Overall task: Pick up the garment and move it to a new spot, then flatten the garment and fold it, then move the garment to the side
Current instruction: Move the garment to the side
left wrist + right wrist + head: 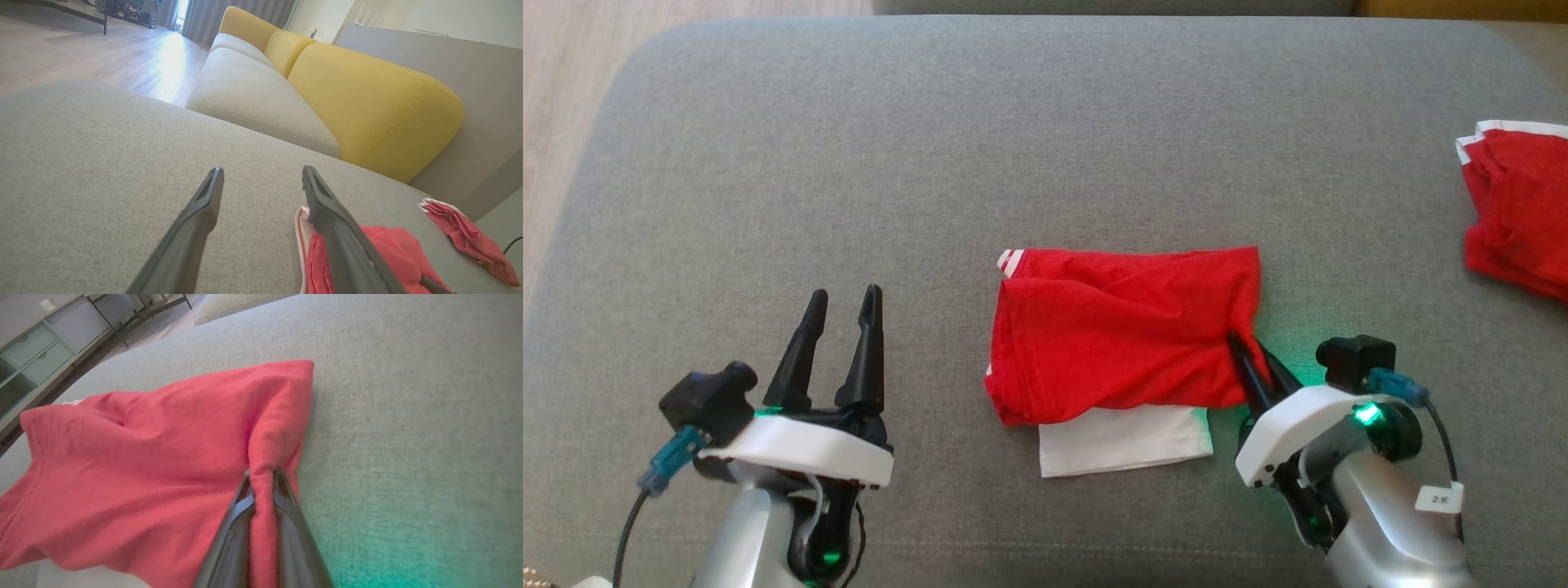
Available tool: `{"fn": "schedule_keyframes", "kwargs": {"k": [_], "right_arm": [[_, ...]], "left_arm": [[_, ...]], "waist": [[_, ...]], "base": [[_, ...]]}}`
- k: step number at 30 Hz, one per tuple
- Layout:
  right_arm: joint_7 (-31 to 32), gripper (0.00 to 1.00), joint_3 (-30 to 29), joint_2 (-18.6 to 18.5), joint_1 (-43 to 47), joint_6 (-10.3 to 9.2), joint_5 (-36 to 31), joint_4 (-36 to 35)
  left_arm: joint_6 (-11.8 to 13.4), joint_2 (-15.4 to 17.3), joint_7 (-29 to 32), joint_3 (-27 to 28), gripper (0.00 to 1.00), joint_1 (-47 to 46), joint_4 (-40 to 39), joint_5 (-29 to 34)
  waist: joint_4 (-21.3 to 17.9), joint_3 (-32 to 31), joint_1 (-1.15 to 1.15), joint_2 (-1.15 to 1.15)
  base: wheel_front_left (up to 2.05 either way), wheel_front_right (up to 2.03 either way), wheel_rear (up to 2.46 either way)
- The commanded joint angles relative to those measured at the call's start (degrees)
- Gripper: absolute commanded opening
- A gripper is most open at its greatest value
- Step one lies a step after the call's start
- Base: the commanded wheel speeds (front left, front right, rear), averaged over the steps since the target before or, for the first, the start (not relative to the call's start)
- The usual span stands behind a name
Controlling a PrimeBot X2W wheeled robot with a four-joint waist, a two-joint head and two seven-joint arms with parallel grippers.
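Our right pincer (1250,349) is closed on a thin fold at the right near corner of the garment (1119,327), near the middle of the cushion (931,163). The left pincer (846,291) stands open, apart. Lifting may undo the folds, since only top layers seem caught.

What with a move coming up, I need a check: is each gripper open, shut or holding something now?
Left gripper: open, holding nothing.
Right gripper: shut on the red garment, pinching a fold near its right edge.

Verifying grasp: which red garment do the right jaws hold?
The centre red fabric garment, pinched at its right corner; the other red garment lies apart, far right.
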Motion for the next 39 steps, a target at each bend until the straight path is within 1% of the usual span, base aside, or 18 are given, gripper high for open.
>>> {"fn": "schedule_keyframes", "kwargs": {"k": [1, 7, 11, 17, 20, 21, 23, 28, 33, 39], "right_arm": [[-1.3, 0.0, 1.21, -0.65, -2.47, -0.05, -0.5, -0.8], [-5.09, 0.0, 0.62, -3.93, -6.37, -0.05, -5.87, -1.4], [-5.65, 0.0, -0.58, -6.78, -9.47, -0.05, -9.52, -3.06], [-2.87, 0.0, -2.98, -12.24, -15.07, -0.05, -12.87, -6.22], [-1.0, 0.0, -4.51, -14.92, -17.8, -0.05, -13.32, -6.55], [-1.0, 0.0, -4.51, -14.92, -17.8, -0.05, -13.32, -6.55], [0.11, 0.0, -5.6, -16.68, -19.82, -0.05, -14.15, -6.35], [2.55, 0.0, -11.6, -20.24, -23.57, -0.05, -16.76, -3.69], [4.14, 0.0, -17.11, -21.8, -25.33, -0.05, -19.83, -0.74], [5.26, 0.0, -21.12, -20.74, -25.84, -0.05, -23.13, 0.62]], "left_arm": [[-0.36, 0.14, -0.7, 2.19, 1.0, -2.01, -1.63, 0.44], [-0.36, 0.14, -0.7, 2.38, 1.0, -2.06, -2.02, 0.52], [-0.36, 0.16, -0.7, 2.21, 1.0, -2.39, -2.46, 0.66], [-0.36, 0.58, -0.7, 1.82, 1.0, -4.14, -4.24, 0.7], [-0.36, 1.19, -0.7, 1.14, 1.0, -5.14, -4.8, 0.69], [-0.36, 1.19, -0.7, 1.14, 1.0, -5.14, -4.8, 0.69], [-0.36, 1.81, -0.7, 0.7, 1.0, -5.97, -5.06, 0.69], [-0.36, 3.18, -0.7, -1.16, 1.0, -8.27, -5.19, 0.7], [-0.36, 3.6, -0.7, -2.04, 1.0, -10.31, -5.54, 0.41], [-0.36, 4.17, -0.7, -2.53, 1.0, -10.52, -5.45, 0.21]], "waist": [[-0.24, -0.09, 0.0, 0.0], [-1.62, 0.11, 0.0, 0.0], [-2.96, 0.41, 0.0, 0.0], [-5.72, 3.16, 0.0, 0.0], [-7.31, 5.12, 0.0, 0.0], [-7.31, 5.12, 0.0, 0.0], [-8.43, 6.59, 0.0, 0.0], [-10.05, 9.1, 0.0, 0.0], [-10.92, 10.91, 0.0, 0.0], [-11.58, 11.77, 0.0, 0.0]], "base": [[0.0, 0.0, 0.0], [0.0, 0.0, 0.0], [0.0, 0.0, 0.0], [0.0, 0.0, 0.0], [0.0, 0.0, 0.0], [0.0, 0.0, 0.0], [0.0, 0.0, 0.0], [0.0, 0.0, 0.0], [0.0, 0.0, 0.0], [0.0, 0.0, 0.0]]}}
